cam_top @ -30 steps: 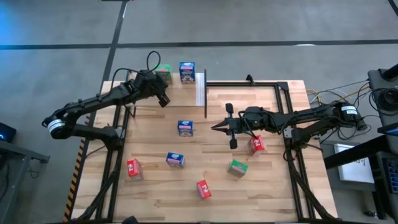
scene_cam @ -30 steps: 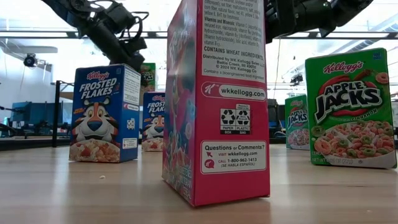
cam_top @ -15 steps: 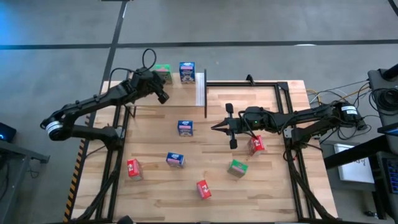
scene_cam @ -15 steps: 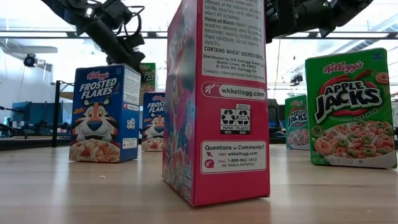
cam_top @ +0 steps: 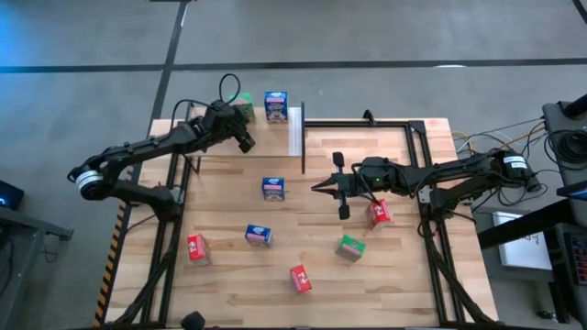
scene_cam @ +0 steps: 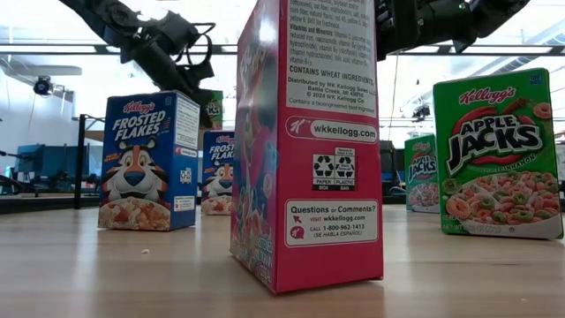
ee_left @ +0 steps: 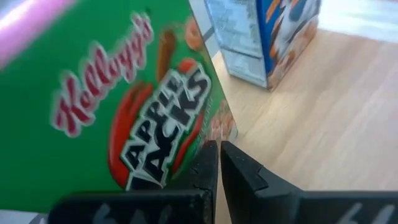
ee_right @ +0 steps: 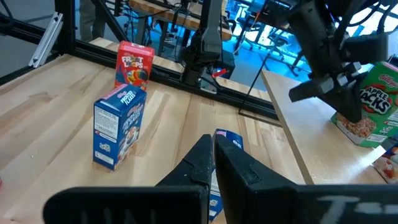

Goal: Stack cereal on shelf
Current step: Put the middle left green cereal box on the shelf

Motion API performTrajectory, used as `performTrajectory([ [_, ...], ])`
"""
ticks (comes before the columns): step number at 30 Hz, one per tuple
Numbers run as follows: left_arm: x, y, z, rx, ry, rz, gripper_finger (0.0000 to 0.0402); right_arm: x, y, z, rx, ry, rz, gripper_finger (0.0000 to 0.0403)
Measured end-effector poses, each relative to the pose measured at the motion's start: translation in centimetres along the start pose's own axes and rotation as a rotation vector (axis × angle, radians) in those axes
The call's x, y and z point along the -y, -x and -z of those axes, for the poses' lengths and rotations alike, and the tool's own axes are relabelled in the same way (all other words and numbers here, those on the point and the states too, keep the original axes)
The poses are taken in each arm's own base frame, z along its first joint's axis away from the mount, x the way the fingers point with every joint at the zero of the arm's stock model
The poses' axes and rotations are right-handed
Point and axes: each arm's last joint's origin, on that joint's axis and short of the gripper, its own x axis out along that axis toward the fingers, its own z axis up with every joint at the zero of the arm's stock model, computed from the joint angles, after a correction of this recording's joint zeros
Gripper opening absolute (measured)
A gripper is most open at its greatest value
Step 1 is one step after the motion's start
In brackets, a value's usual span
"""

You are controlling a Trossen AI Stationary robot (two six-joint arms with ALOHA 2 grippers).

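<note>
Several small cereal boxes stand on the table. My left gripper point(cam_top: 237, 119) is shut near the far left corner, its fingertips point(ee_left: 216, 163) right beside a green Apple Jacks box point(cam_top: 241, 104) point(ee_left: 134, 106) that stands upright next to a blue box point(cam_top: 275, 105). The shelf, with its white end strip point(cam_top: 295, 131) and black uprights point(cam_top: 304, 147), lies at the far left. My right gripper point(cam_top: 316, 188) point(ee_right: 213, 155) is shut and hovers mid-table, pointing toward the table's left at a blue box point(cam_top: 273, 189) point(ee_right: 229, 140). My left gripper's shut fingertips point(ee_left: 210, 155) stand level beside the lower corner of the green box's front point(ee_left: 214, 127). I cannot tell whether they touch it. The box stands upright on the shelf.
Other boxes stand on the near half: a blue one point(cam_top: 259, 236), two red ones point(cam_top: 196, 247) point(cam_top: 300, 279), a green one point(cam_top: 349, 247), and a red one point(cam_top: 378, 214) under my right arm. The low view is filled by a red box point(scene_cam: 309, 141) close to the camera.
My left gripper has shifted a little toward the table's right, beside the green box at the far edge. Its fingers have stayed shut.
</note>
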Motion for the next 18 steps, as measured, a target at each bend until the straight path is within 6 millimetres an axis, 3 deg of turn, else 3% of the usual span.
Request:
performTrajectory([
  [18, -0.24, 0.33, 0.74, -0.091, -0.096, -0.077, 0.0001, -0.03, -0.01, 0.08, -0.007, -0.002, -0.002, 0.0009],
])
